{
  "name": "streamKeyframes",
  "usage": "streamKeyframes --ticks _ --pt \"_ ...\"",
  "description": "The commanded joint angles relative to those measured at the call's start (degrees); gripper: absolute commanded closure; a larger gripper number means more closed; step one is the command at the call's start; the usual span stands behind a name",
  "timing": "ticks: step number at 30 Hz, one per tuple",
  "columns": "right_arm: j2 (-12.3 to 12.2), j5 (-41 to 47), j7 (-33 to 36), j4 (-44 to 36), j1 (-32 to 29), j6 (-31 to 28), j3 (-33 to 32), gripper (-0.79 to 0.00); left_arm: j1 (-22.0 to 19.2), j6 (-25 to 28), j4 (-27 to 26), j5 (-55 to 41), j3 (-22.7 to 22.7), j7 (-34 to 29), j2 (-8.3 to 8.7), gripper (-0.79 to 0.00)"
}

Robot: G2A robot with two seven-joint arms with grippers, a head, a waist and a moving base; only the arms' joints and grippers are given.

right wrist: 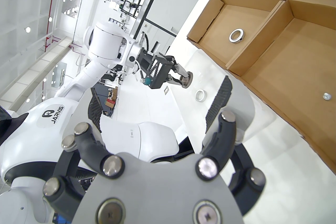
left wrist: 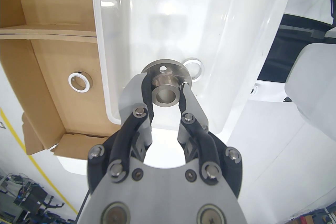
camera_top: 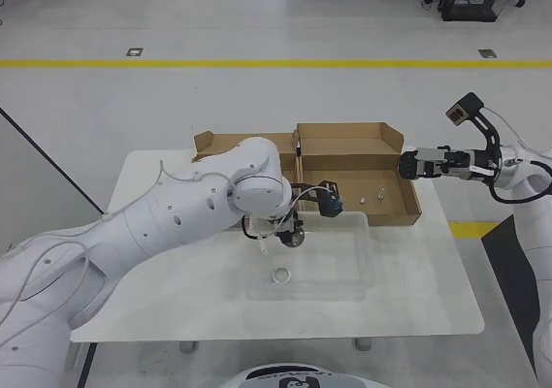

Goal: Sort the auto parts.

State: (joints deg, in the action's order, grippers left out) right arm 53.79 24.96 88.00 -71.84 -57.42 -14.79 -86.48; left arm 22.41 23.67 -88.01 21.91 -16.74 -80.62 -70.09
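Left gripper (left wrist: 164, 83) clamped on flanged bushing (left wrist: 172, 66); right gripper (right wrist: 157, 104) spread wide.

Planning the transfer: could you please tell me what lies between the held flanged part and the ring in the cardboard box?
The left wrist view shows the wall of the clear tray and the side of the cardboard box between them.
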Motion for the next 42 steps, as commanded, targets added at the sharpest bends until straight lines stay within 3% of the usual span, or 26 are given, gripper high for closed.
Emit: streamKeyframes --ticks 1,10,13,22,31,42 --pt "0.0 0.02 0.0 0.0 0.0 0.0 0.0 -0.785 -0.02 0.07 -0.47 -0.2 -0.17 0.07 0.25 0.0" --pt "0.0 0.02 0.0 0.0 0.0 0.0 0.0 -0.785 0.23 -0.16 -0.26 -0.25 -0.25 0.55 0.28 0.0" --pt "0.0 0.02 0.0 0.0 0.0 0.0 0.0 -0.785 1.39 -1.49 0.58 1.28 -1.77 2.49 1.15 0.0" --pt "0.0 0.02 0.0 0.0 0.0 0.0 0.0 -0.785 7.57 -3.15 -3.46 0.78 -12.68 7.54 6.67 0.0" --pt "0.0 0.02 0.0 0.0 0.0 0.0 0.0 -0.785 17.34 0.15 -9.18 -0.37 -26.51 10.08 12.66 0.0" --pt "0.0 0.02 0.0 0.0 0.0 0.0 0.0 -0.785 25.87 8.31 -7.89 -8.54 -40.47 14.2 16.87 0.0"
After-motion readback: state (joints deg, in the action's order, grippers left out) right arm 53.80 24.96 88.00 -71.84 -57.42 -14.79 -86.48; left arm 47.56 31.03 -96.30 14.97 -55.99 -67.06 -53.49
